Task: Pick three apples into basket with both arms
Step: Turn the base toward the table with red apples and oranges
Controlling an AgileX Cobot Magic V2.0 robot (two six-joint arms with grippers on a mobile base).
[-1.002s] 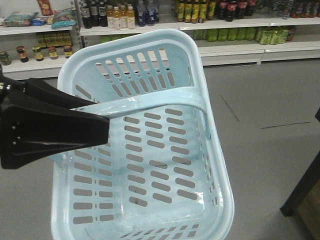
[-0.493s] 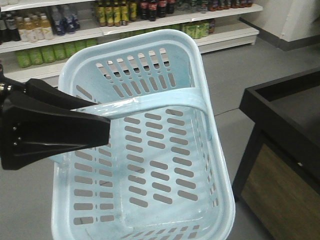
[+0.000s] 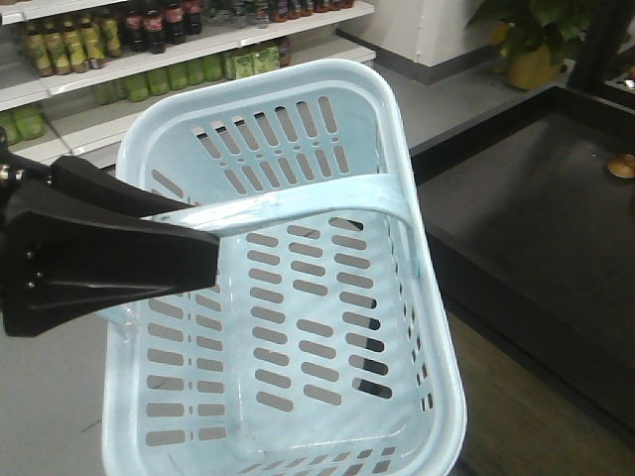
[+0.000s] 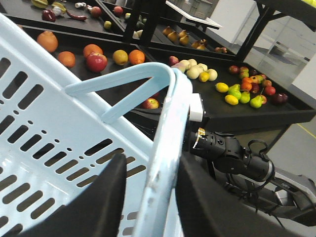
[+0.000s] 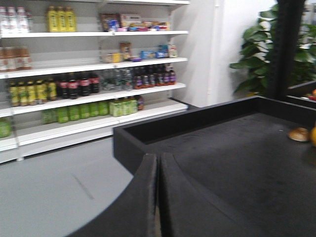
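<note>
Over the last second the front view is being swung away from the drink shelves (image 3: 119, 45) and toward a black worktop (image 3: 536, 228), which is now filling the right side. The base is judged to be turning toward the fruit.

On the left, the left gripper (image 3: 214, 256) is being kept clamped on the handle (image 3: 327, 196) of the basket (image 3: 448, 387), a hold unchanged through the swing. In the left wrist view its fingers (image 4: 94, 197) are being pressed against both sides of the handle. The basket is being carried in front of the robot and is empty, so none of the apples is yet being collected.

Beyond the basket, oranges (image 4: 47, 40) and red fruit (image 4: 96, 61) are being displayed on the tiered worktop; which of these are the dark apples cannot be told.

Further right, the right gripper (image 5: 158, 192) is being held fully closed on nothing, beside the bare worktop. The raised edge (image 5: 163, 126) of the worktop is being judged the likeliest obstacle to the hanging basket on approach.
</note>
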